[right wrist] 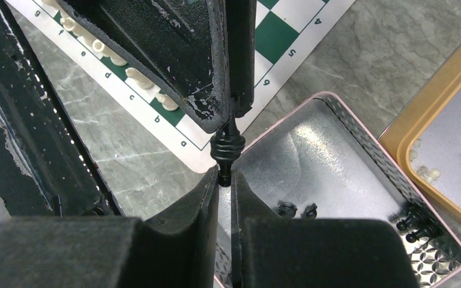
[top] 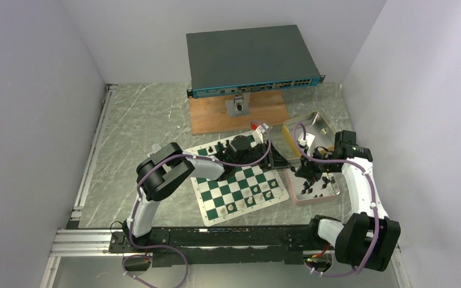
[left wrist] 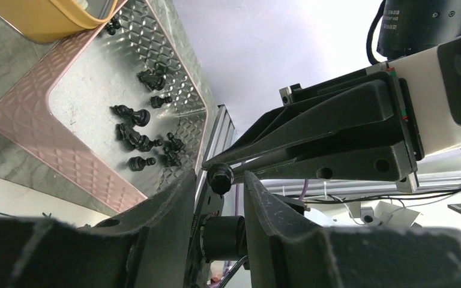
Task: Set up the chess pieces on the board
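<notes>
My right gripper (right wrist: 224, 177) is shut on the thin end of a black chess piece (right wrist: 226, 149), held in the air over the left rim of the pink tray (right wrist: 313, 96). My left gripper (left wrist: 218, 185) reaches in from the board (top: 216, 205) side. Its jaws stand a little apart around the piece's other, rounded end (left wrist: 221, 175), with a sliver of gap on each side. Several black pieces (left wrist: 135, 135) lie loose in the tray. More chessmen (top: 247, 201) stand on the green and white board, and white ones (right wrist: 133, 75) line its edge.
A yellow tin (top: 318, 118) sits just behind the pink tray (top: 331, 193). A wooden plank (top: 216, 120) with a network switch (top: 252, 57) on a stand lies at the back. Grey walls close in on both sides.
</notes>
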### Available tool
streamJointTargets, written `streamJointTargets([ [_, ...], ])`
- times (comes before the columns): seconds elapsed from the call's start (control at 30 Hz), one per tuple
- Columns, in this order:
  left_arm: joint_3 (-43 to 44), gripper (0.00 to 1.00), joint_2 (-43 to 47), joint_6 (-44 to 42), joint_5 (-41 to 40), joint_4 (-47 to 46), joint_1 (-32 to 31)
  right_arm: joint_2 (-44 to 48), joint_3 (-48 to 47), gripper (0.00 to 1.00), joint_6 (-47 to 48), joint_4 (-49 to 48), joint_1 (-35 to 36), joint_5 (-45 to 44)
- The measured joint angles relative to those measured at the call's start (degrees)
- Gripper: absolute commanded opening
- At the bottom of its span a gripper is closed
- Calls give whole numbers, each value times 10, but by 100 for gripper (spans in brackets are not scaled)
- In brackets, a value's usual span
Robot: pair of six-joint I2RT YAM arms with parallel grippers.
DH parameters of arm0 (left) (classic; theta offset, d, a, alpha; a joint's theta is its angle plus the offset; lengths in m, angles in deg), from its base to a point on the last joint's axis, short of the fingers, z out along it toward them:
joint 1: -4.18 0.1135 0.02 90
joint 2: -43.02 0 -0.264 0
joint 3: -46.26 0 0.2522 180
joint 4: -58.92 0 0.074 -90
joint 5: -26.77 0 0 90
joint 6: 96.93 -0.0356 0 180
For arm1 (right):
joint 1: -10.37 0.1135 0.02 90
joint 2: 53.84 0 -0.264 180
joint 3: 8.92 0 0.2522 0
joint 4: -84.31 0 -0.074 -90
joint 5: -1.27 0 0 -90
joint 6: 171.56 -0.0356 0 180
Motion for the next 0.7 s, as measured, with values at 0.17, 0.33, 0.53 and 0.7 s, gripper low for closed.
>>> streamJointTargets([
  [0.17,1,26,0,1,1,0,0,-1,0,7,1,0,0,0],
  [0.33,2,0,0,5,2,-1,0,-1,0,7,2,0,0,0],
  [0.53,2,0,0,-1,0,0,0,-1,0,7,1,0,0,-1],
  [0.7,-21,0,19,-28,-24,17,-1,-1,0,7,-1,-1,0,-3],
])
